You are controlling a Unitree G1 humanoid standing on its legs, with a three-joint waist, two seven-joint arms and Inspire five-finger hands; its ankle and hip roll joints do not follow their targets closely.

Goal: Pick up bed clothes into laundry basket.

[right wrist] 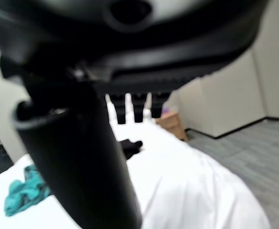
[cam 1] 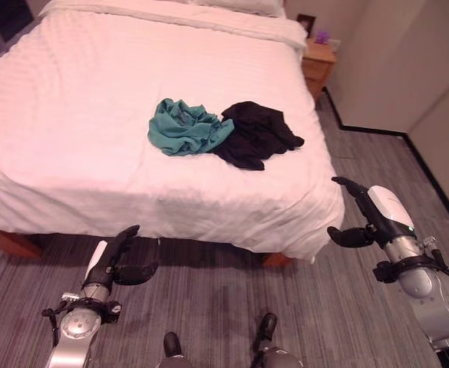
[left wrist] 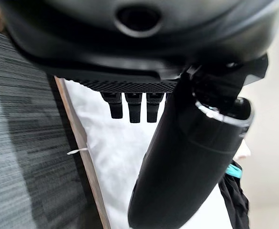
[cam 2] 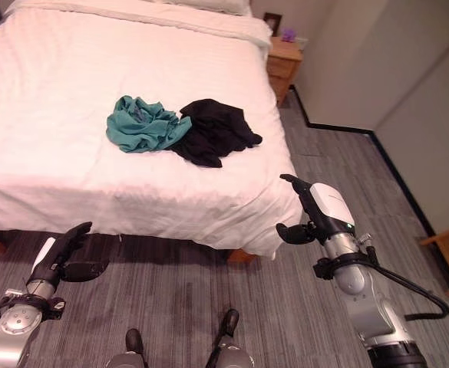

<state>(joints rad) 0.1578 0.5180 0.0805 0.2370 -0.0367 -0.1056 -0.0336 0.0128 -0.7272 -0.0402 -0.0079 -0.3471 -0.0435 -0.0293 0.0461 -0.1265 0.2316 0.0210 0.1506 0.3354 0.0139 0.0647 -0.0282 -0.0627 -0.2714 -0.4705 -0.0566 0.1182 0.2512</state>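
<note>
- left hand (cam 1: 117,257), right hand (cam 1: 370,215): fingers straight, holding nothing
- teal garment (cam 1: 184,127) touching black garment (cam 1: 256,133) on bed (cam 1: 70,138), well beyond both hands' fingertips

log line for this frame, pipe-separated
phase: pre-reach | left hand: open, empty, over floor | right hand: open, empty, by bed corner | teal garment touching black garment on bed | nightstand behind
</note>
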